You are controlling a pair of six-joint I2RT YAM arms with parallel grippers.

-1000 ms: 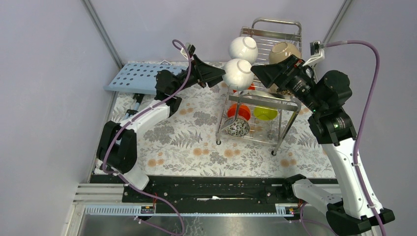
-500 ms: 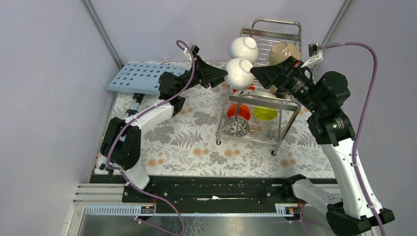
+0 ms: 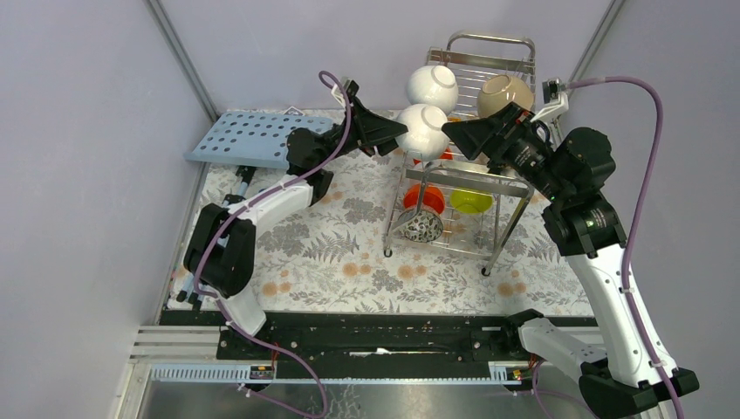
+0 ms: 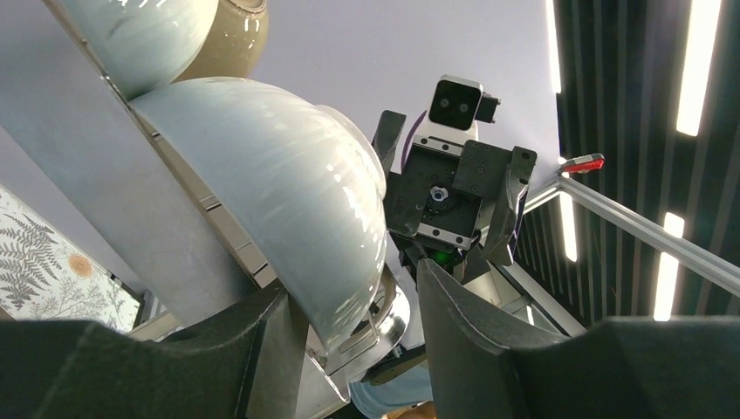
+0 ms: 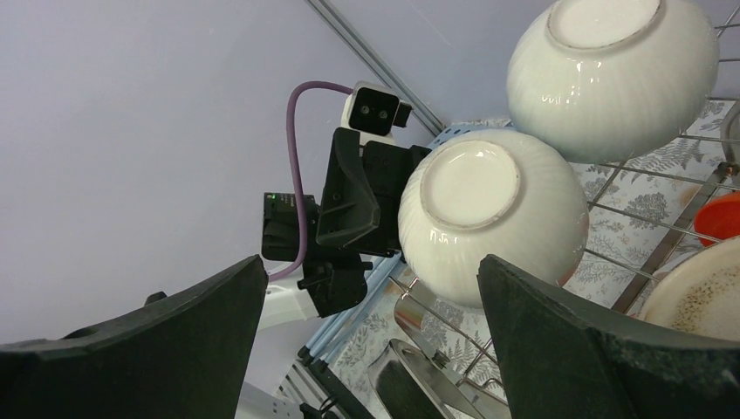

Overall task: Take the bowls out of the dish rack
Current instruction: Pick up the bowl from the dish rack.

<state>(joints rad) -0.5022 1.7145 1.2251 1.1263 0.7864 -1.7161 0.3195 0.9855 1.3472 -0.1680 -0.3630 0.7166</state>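
1. Left claw straddles the rim of the near white bowl at the upper-left corner of the dish rack. The bowl's bulge hides the contact, so I cannot tell whether it clamps.
2. Right claw is released, fingers spread wide and holding nothing, just right of that bowl.
3. Rack's upper tier holds a second white bowl and a beige bowl.
4. Lower tier holds an orange-red bowl, a lime-green bowl and a speckled bowl, all partly cut by wires.
5. Right arm hides the rack's right edge.
6. Bench has floral cloth spreading left of and in front of the rack. A perforated board lies far left of it.
7. Lilac walls stand close behind and right of the rack.
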